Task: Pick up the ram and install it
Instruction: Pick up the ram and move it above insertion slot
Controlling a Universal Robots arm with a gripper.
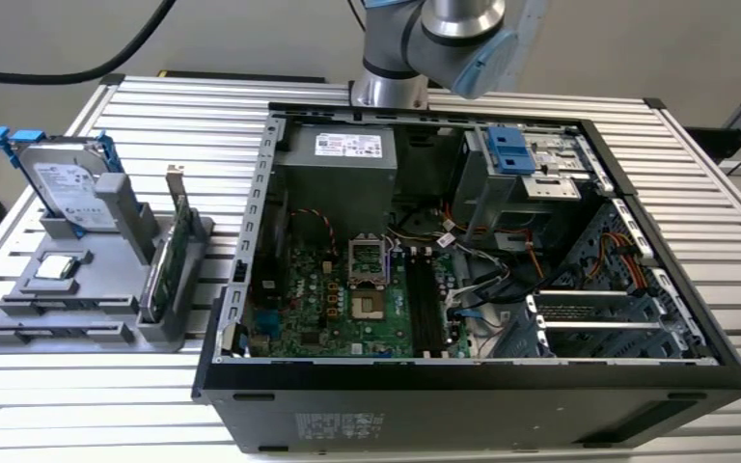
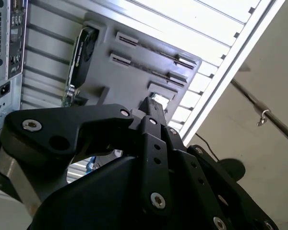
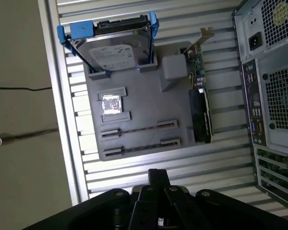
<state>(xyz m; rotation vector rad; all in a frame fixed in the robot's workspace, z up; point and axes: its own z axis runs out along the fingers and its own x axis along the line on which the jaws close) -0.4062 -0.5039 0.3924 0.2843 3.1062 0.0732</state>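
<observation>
Hovering above the ribbed metal table (image 1: 151, 106) beside the open black computer case (image 1: 474, 376), the black gripper (image 3: 158, 172) has its fingers together and empty. The ram (image 3: 139, 130), a thin dark stick, seems to stand edge-up in the grey plastic tray (image 3: 139, 98), so nothing is picked or installed yet.

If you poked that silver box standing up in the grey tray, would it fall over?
Probably not easily: the hard drive stands on edge in a slot of the grey tray, which likely braces it. Its metal case looks stiff and probably heavy for its size. The shiny face may be slippery; the blue rails seem easier to grip.
</observation>
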